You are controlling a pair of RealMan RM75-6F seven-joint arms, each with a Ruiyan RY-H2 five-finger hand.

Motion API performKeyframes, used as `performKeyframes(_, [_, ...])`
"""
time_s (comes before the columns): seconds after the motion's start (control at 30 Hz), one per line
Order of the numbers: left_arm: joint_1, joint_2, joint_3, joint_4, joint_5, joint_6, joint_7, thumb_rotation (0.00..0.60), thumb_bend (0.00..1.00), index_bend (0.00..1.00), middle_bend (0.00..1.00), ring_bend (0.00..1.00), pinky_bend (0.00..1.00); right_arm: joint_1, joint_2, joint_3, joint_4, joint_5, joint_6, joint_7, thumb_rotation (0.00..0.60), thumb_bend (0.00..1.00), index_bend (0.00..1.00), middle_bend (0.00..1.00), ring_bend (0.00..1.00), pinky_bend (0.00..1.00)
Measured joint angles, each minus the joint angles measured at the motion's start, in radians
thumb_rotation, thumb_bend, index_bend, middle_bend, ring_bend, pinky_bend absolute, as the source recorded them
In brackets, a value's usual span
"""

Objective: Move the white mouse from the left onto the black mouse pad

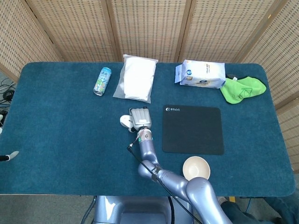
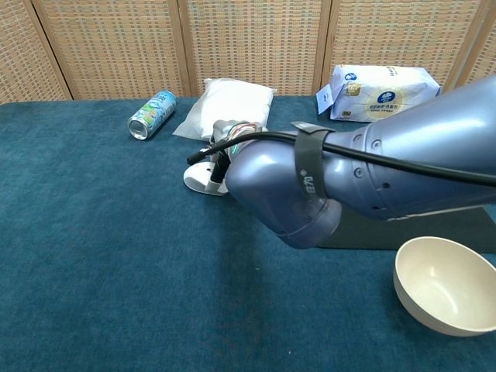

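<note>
The white mouse (image 1: 124, 121) lies on the blue cloth just left of the black mouse pad (image 1: 192, 129). My right hand (image 1: 139, 118) covers the mouse's right side, fingers folded down onto it, so only the left part shows. In the chest view the mouse (image 2: 201, 178) peeks out left of my right forearm, and the right hand (image 2: 230, 133) is mostly hidden behind that arm. The mouse pad (image 2: 364, 232) shows only as a dark strip under the arm. Of my left hand (image 1: 8, 156) only a pale sliver shows at the table's left edge.
A drink can (image 1: 102, 80) and a white plastic bag (image 1: 136, 78) lie behind the mouse. A tissue pack (image 1: 200, 74) and a green cloth (image 1: 242, 89) sit at the back right. A cream bowl (image 1: 196, 168) stands just in front of the pad.
</note>
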Motion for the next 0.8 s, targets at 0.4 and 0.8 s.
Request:
performKeyframes(0.4, [-0.004,-0.011,0.005,-0.002,0.007,-0.002,0.031,0.600,0.06,0.00,0.00,0.00,0.00,-0.177,0.312,-0.128,-0.445,-0.137,-0.022,0.010,0.600,0.57,0.46,0.53,0.43,0.23])
performKeyframes(0.8, [-0.010,-0.039,0.010,-0.013,0.003,0.011,0.108,0.600,0.06,0.00,0.00,0.00,0.00,-0.386,0.806,-0.275,-0.878,-0.526,-0.241,0.197,0.600,0.87,0.46,0.53,0.43,0.27])
